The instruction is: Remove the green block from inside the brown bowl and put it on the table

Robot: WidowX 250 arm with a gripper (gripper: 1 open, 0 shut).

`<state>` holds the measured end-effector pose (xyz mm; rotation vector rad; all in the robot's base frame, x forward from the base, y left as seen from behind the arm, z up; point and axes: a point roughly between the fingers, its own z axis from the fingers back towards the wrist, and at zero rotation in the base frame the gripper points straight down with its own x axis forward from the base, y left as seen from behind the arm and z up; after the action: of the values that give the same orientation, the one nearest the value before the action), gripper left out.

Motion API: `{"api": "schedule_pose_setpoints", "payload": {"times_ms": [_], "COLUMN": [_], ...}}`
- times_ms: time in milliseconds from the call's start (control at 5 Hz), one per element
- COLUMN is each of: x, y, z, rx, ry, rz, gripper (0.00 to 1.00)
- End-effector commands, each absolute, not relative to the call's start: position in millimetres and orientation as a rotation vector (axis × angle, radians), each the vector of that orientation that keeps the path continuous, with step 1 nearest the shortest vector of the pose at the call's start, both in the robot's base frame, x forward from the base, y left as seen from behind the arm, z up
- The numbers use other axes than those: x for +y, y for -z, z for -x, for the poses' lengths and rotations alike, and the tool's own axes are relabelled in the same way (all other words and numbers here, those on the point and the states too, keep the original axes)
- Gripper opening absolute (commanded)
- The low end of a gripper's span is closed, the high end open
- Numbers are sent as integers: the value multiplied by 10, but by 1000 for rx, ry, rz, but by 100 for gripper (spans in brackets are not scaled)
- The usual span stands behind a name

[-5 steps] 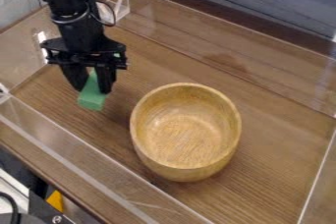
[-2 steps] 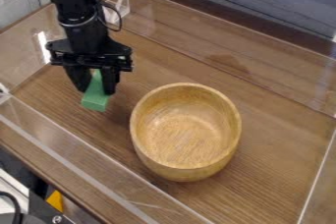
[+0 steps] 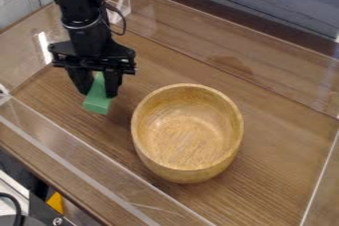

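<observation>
Logging what I see: pincer [image 3: 95, 90], pointing straight down, clamped on the green block [image 3: 98, 100], whose lower end sits at or just above the counter [image 3: 252, 71]. Brown bowl [image 3: 188, 131], upright and holding nothing, stands just beside it, not touching.

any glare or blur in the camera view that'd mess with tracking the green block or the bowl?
Camera view: low resolution and soft overall, no obvious motion blur. Pale reflections streak the clear acrylic walls, mostly along the near and left edges. The green block is partly hidden by the dark end effector, only its lower part showing. The brown bowl is evenly lit, with a soft shadow inside its rim.
</observation>
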<state>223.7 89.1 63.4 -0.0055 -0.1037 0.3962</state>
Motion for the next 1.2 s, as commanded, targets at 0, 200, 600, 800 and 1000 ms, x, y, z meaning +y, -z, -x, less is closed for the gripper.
{"api": "schedule_pose_setpoints", "payload": {"times_ms": [0,200,600,800,1000], "x": [890,888,882,883,902], "y": [-723,-739,-766,-781,-782], "z": [-2281,-2277,-2274,-2272,-2266], "rx": [-137,-138,-142,-145,-138], "ry": [-392,-399,-408,-413,-413], "rz": [-10,-16,-29,-34,-40], "gripper": [0,0,0,0,100]}}
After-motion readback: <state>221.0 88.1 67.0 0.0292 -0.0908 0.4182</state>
